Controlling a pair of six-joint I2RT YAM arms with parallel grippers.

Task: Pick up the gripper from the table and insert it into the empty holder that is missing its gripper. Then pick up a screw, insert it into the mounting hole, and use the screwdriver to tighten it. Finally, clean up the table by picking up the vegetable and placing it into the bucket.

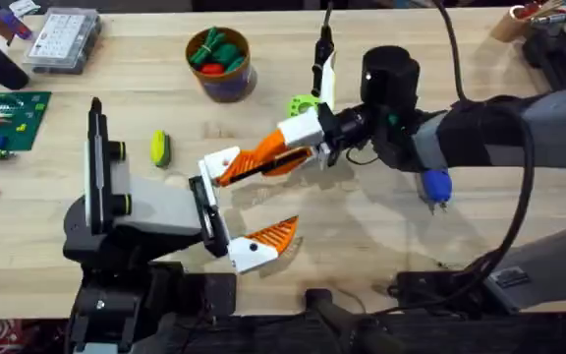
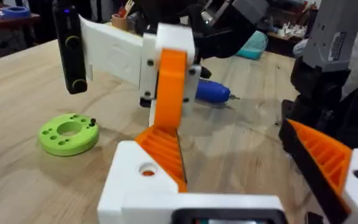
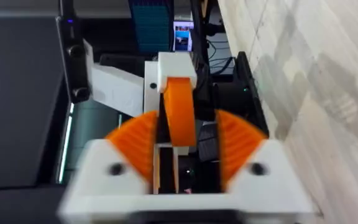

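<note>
Orange ribbed gripper (image 1: 254, 162), yellow-green vegetable (image 1: 160, 148), brown-purplish bucket (image 1: 222, 81).

Both arms are grey and black, trailing black cables, with white jaws bearing orange ribbed pads.

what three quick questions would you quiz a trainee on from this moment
1. True or false: the vegetable lies in the bucket.
2. What are the right gripper fingers shut on? A the screwdriver, B the gripper, C the green disc.
3. Fill in: the holder already carries ___ short orange finger.

Key: 1 false, it lies on the table. 2 B. 3 one.
</note>
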